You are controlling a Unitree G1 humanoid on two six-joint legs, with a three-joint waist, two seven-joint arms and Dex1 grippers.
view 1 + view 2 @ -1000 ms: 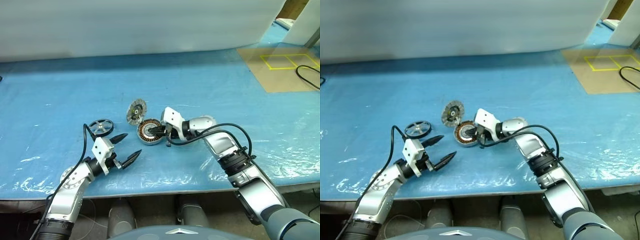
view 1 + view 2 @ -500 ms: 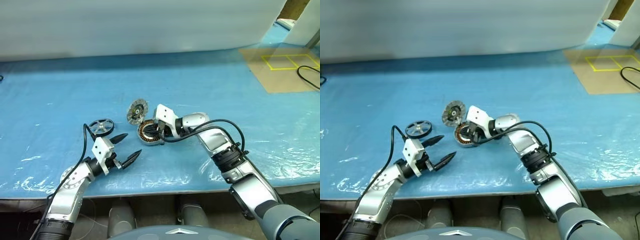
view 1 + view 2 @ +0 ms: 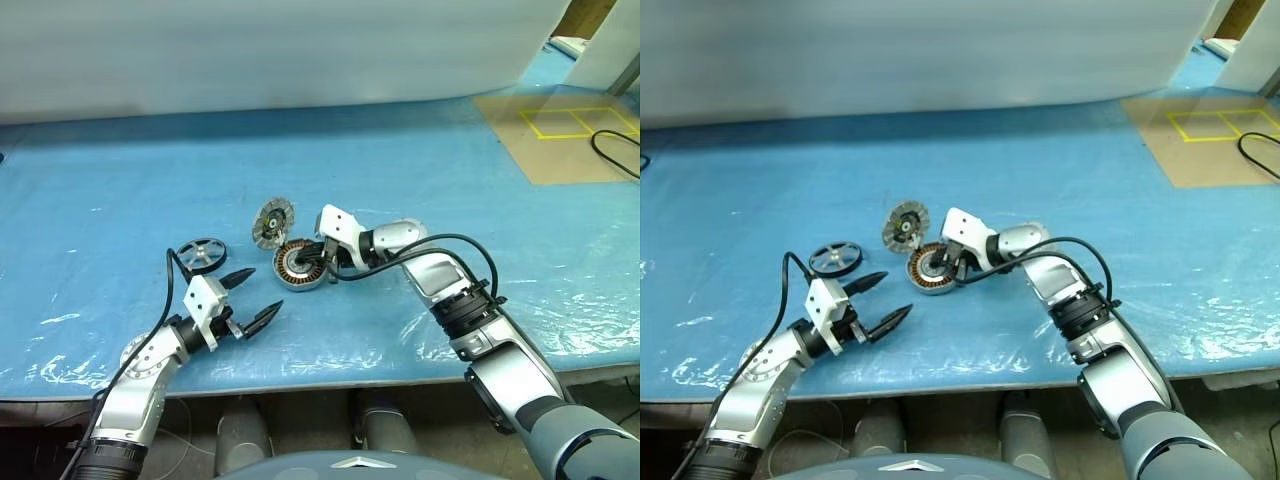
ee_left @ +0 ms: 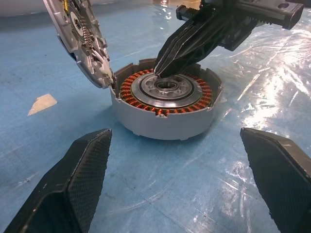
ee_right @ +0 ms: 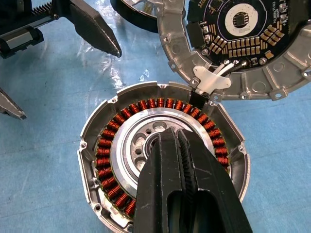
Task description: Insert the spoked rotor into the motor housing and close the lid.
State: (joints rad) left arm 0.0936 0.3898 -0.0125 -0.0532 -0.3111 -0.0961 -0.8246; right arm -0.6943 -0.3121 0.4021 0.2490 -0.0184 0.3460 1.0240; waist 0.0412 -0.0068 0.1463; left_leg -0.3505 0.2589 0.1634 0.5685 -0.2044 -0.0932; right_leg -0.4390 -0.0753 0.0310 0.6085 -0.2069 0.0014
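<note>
The desk (image 3: 420, 190) wears a blue plastic sheet. On it the motor housing (image 3: 300, 264) lies flat near the centre, copper windings up. The lid (image 3: 272, 220) stands tilted at its 11 o'clock, hinged against its rim. The spoked rotor (image 3: 203, 253) lies flat at the housing's 9 o'clock, apart. The right claw (image 3: 320, 262), pressed together, tips over the housing's pale hub. The left claw (image 3: 250, 297), spread wide and empty, hovers at the housing's 7 o'clock.

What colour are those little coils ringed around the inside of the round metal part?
Orange-copper. The windings circle the pale silver centre of the motor housing; the right wrist view shows them best.
</note>
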